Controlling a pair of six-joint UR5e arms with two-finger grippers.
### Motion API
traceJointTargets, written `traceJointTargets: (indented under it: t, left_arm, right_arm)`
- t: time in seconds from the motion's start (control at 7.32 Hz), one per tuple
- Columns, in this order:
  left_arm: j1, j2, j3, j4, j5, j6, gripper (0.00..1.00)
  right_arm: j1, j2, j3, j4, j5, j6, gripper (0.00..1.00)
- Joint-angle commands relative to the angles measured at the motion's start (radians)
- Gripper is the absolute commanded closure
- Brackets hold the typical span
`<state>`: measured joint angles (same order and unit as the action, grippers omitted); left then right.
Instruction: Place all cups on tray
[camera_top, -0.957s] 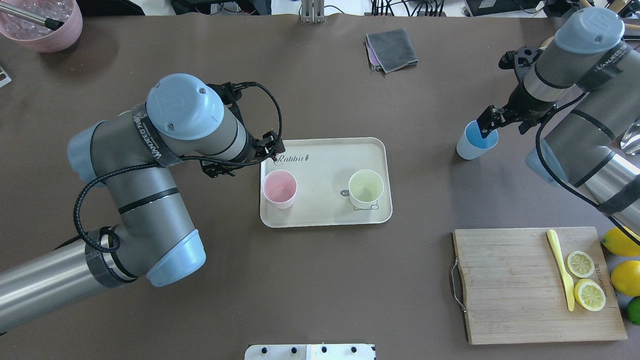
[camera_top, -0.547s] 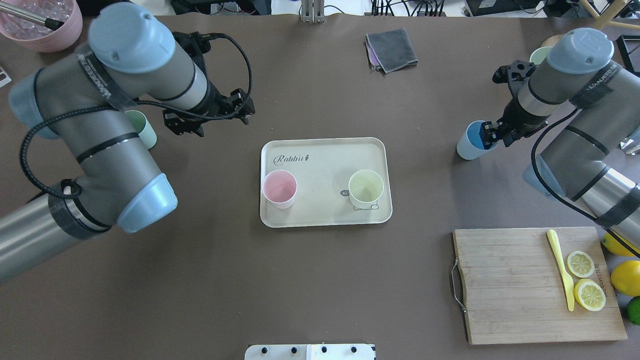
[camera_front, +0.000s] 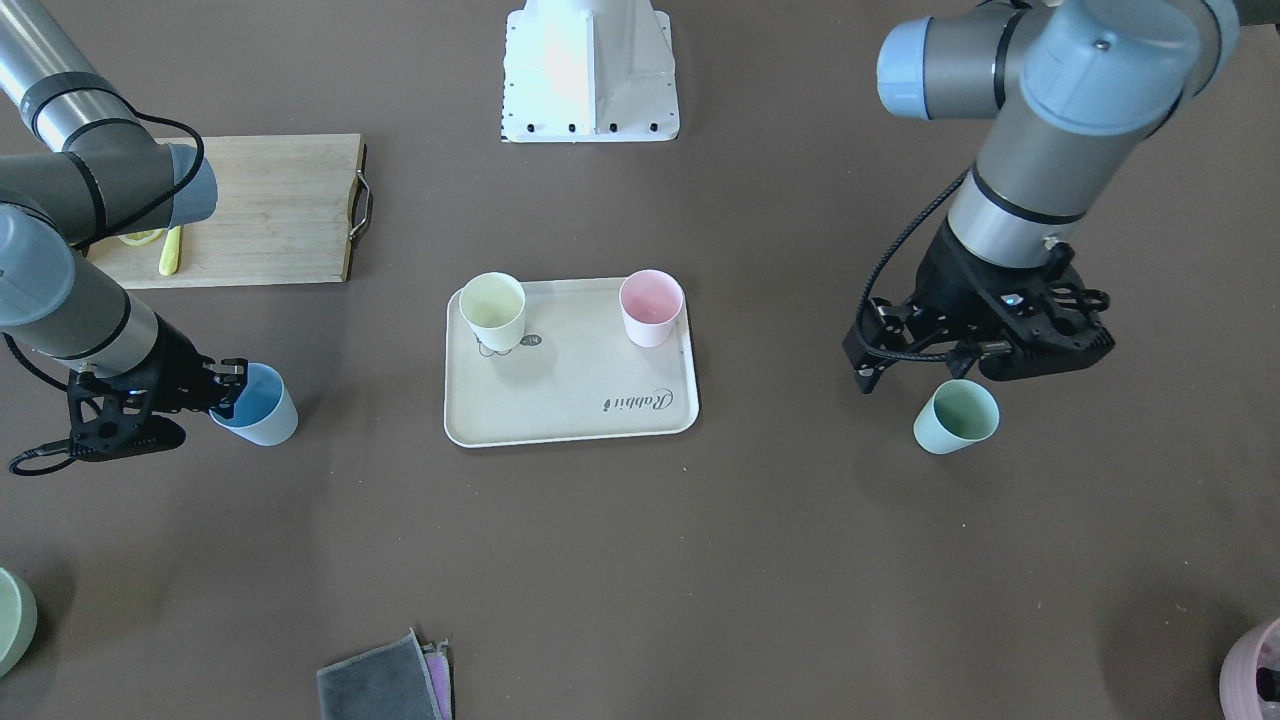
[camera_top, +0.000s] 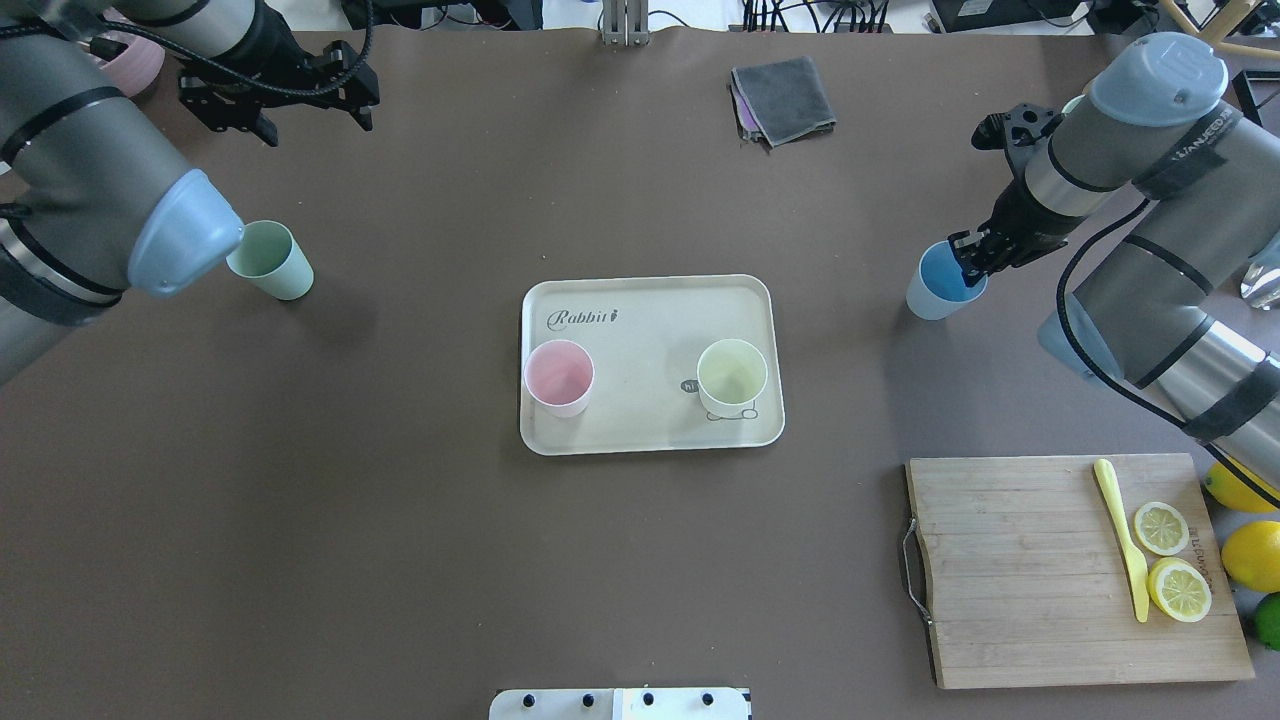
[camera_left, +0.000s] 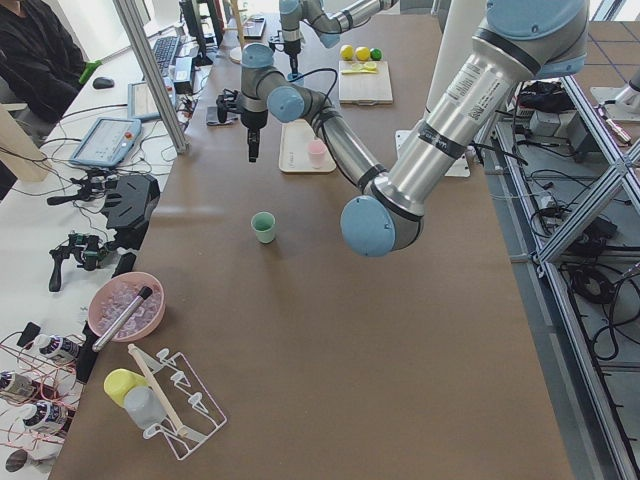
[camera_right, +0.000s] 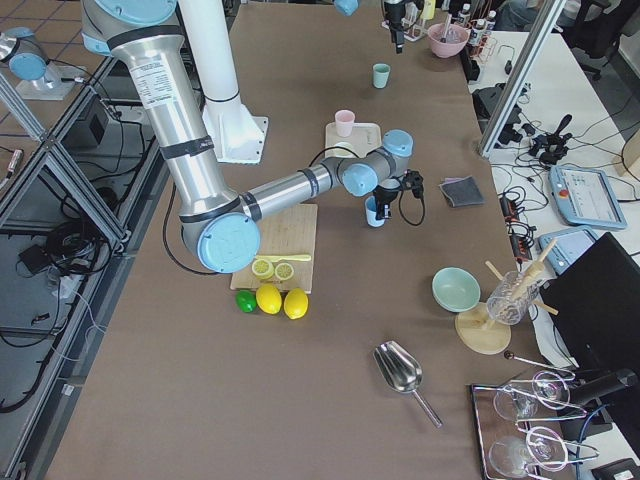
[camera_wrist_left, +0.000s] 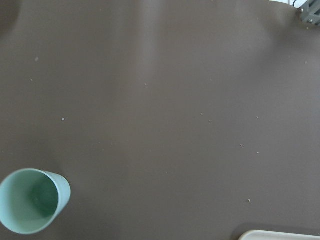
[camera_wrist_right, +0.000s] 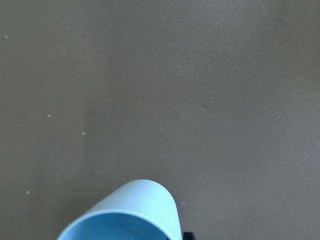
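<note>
The cream tray (camera_top: 650, 325) lies mid-table and also shows in the front view (camera_front: 570, 400). On it stand a pink cup (camera_top: 559, 377) and a pale yellow cup (camera_top: 732, 376). A green cup (camera_top: 270, 260) stands on the table at the left, and shows in the left wrist view (camera_wrist_left: 32, 207). My left gripper (camera_top: 312, 122) is open and empty, high over the far left, beyond the green cup. My right gripper (camera_top: 968, 258) is shut on the rim of a blue cup (camera_top: 940, 285), right of the tray. The blue cup's rim fills the bottom of the right wrist view (camera_wrist_right: 125, 215).
A wooden cutting board (camera_top: 1020, 570) with a yellow knife and lemon halves lies at the near right, with whole lemons (camera_top: 1250, 555) beside it. A grey cloth (camera_top: 783, 98) lies at the far middle. A pink bowl (camera_top: 140, 60) sits at the far left corner.
My left arm has swung from the tray's pink cup back and to the far left, uncovering the green cup. My right gripper has stayed at the blue cup, which has shifted slightly left.
</note>
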<state>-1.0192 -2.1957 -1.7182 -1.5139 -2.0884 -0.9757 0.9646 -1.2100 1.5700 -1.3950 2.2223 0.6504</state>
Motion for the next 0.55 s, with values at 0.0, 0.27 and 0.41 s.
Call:
traceJointTargets:
  t: [0.0,0.27,0.41]
  left_arm:
    - [-0.080,0.078,0.051,-0.018,-0.025,0.282,0.03]
    - [-0.082,0.225,0.064,-0.175,-0.022,0.316,0.03]
    - [-0.073,0.287,0.086,-0.312,-0.022,0.257,0.03]
  right_arm:
    - [0.046,0.067,0.015,-0.021,0.113,0.050,1.00]
    - [0.040,0.121,0.082,-0.082,0.122,0.147,1.00]
    - [0.022,0.159,0.100,-0.119,0.120,0.194,1.00]
